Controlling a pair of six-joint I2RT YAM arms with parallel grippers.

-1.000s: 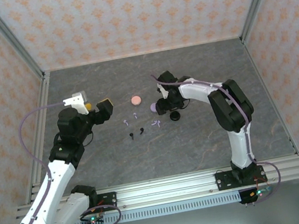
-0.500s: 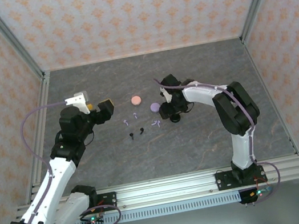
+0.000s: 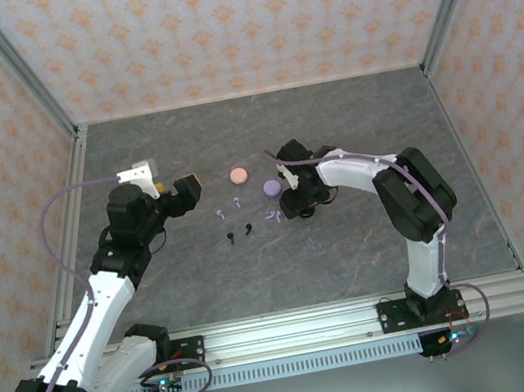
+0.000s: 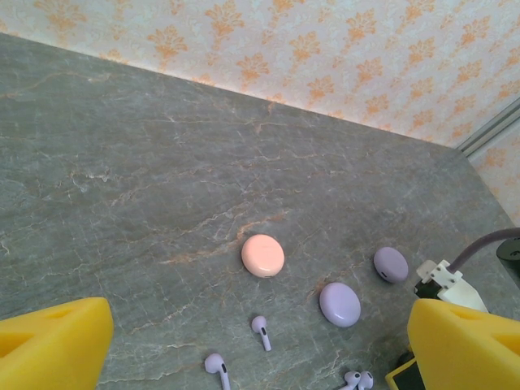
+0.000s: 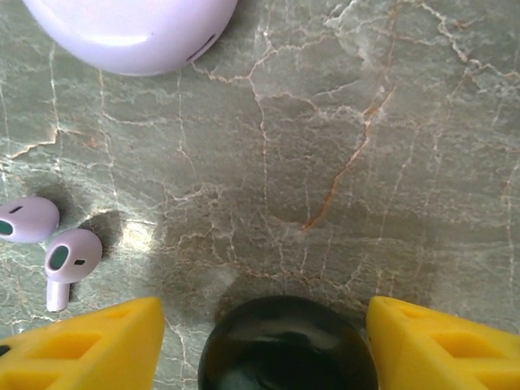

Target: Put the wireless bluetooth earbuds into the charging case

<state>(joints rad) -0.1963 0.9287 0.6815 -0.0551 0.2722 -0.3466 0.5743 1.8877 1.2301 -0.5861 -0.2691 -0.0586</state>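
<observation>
Lilac earbuds (image 3: 237, 201) lie scattered mid-table, two of them side by side (image 5: 50, 244) left of my right gripper. Two black earbuds (image 3: 238, 233) lie nearer the front. A round black charging case (image 5: 288, 345) sits on the table between the fingers of my right gripper (image 5: 264, 325), which is open, with a gap showing on the left side. A lilac case (image 5: 130, 28) lies just beyond it. My left gripper (image 3: 186, 186) hangs open above the table left of the earbuds, nothing between its fingers (image 4: 53, 341).
A pink round case (image 4: 263, 255) and two lilac round cases (image 4: 340, 304) (image 4: 391, 265) lie on the grey marbled table (image 3: 181, 139). Patterned walls with metal posts close in the back and sides. Bare table lies to the far left and right.
My right gripper has slid nearer, coming over the black case, which it now covers in the top view. The left arm has shifted only slightly.
</observation>
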